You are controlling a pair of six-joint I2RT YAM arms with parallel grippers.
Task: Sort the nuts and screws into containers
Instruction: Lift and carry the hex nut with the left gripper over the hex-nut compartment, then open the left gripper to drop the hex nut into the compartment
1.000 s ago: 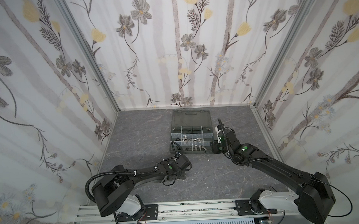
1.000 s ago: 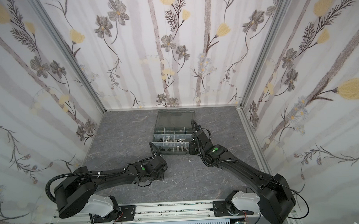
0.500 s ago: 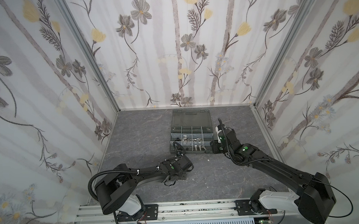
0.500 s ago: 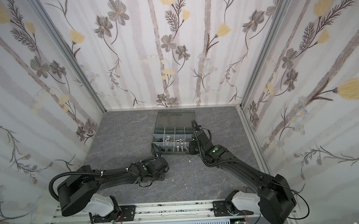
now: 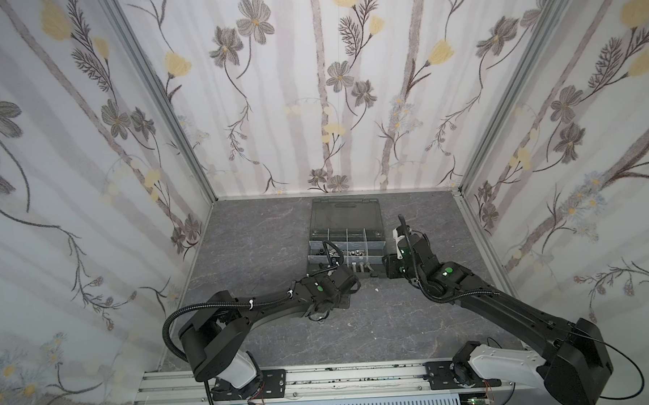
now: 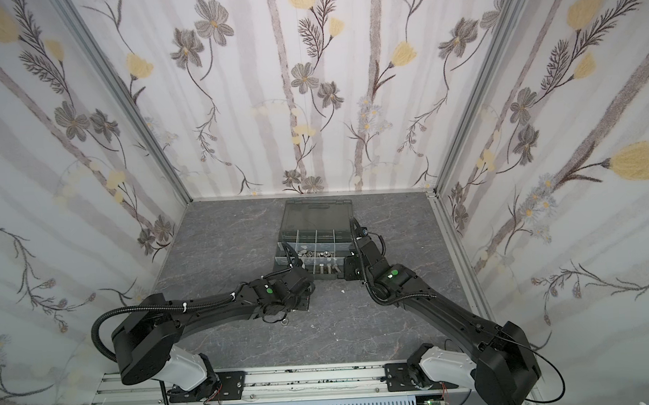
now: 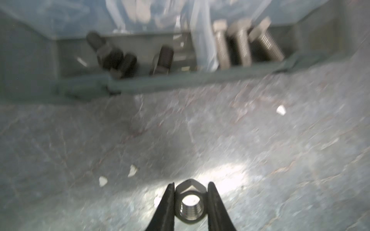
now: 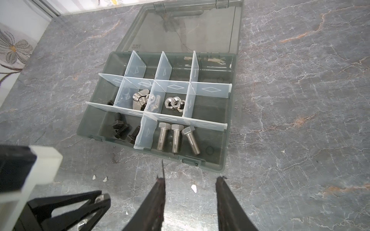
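Note:
My left gripper [image 7: 190,185] is shut on a silver hex nut [image 7: 190,206], held just above the grey table in front of the containers. The containers are cells of an open dark grey organiser case [image 8: 223,160], seen in both top views [image 5: 375,242]. Three silver screws [image 8: 175,138] lie in the front cell and black screws [image 8: 122,128] in the cell beside it. Silver hex nuts [image 8: 174,103] and wing nuts [image 8: 141,100] fill two middle cells. My right gripper [image 8: 190,179] stands open and empty near the case's front right corner.
The smoky lid [image 5: 346,215] lies flat behind the case, towards the back wall. Small white flecks [image 8: 193,188] dot the table in front of the case. Flowered walls close in three sides, and a metal rail [image 5: 323,376] runs along the front.
The left gripper has closed on the hex nut and shifted slightly towards the case. The right arm has shifted slightly to the right.

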